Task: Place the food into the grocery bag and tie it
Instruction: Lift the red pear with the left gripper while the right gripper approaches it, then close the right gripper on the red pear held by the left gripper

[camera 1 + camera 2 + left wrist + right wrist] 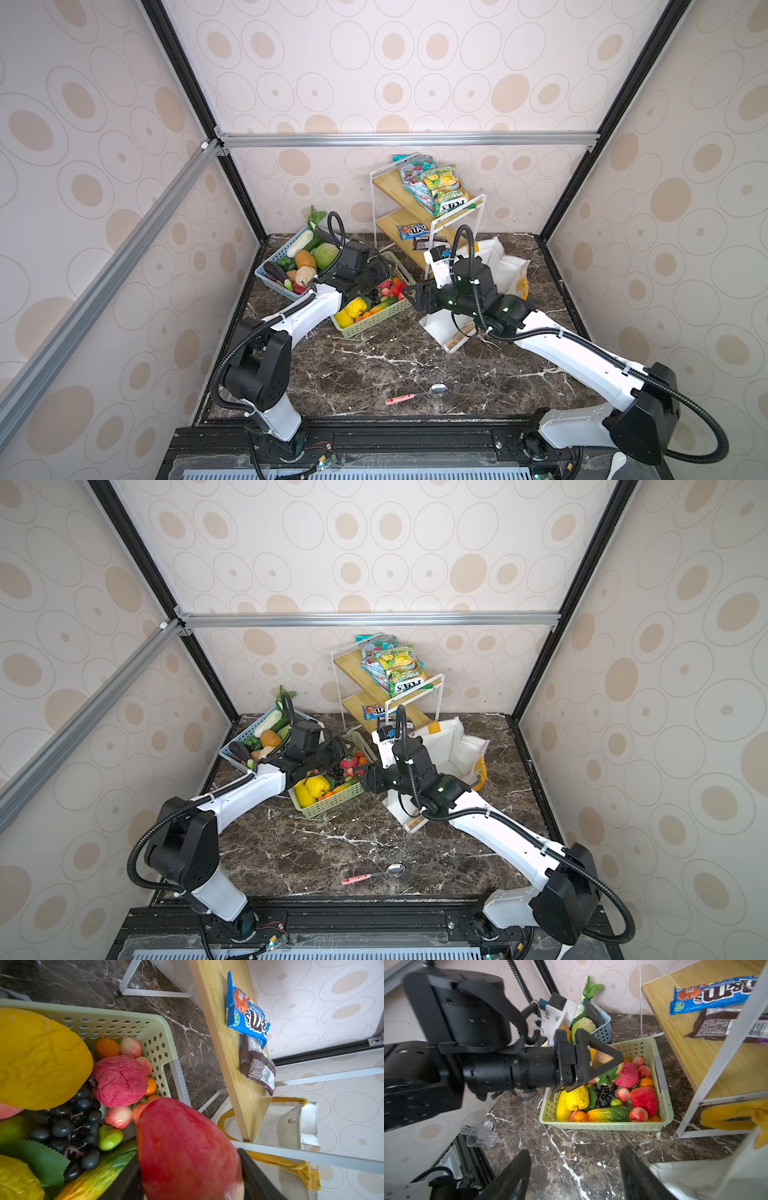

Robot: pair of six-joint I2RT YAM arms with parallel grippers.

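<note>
My left gripper (pixel 188 1159) is shut on a red toy fruit (pixel 187 1147), held just above the pale green basket (pixel 374 320) of food. In both top views this gripper (pixel 376 270) (pixel 338 748) hangs over the basket's far end. That basket holds yellow, red, orange and green pieces and a dark grape bunch (pixel 70 1124). The white grocery bag (pixel 505 266) (pixel 453 746) with yellow handles lies open at the right. My right gripper (pixel 575 1159) is open over bare marble between the basket and the bag, with nothing between its fingers (pixel 517 1169).
A blue basket (pixel 270 276) with a cabbage and other vegetables stands at the back left. A white-framed wooden rack (pixel 415 208) with snack packets stands behind the bag. A pink-handled spoon (pixel 417 395) lies near the front edge. A clear plastic cup (pixel 477 1132) lies by the left wall.
</note>
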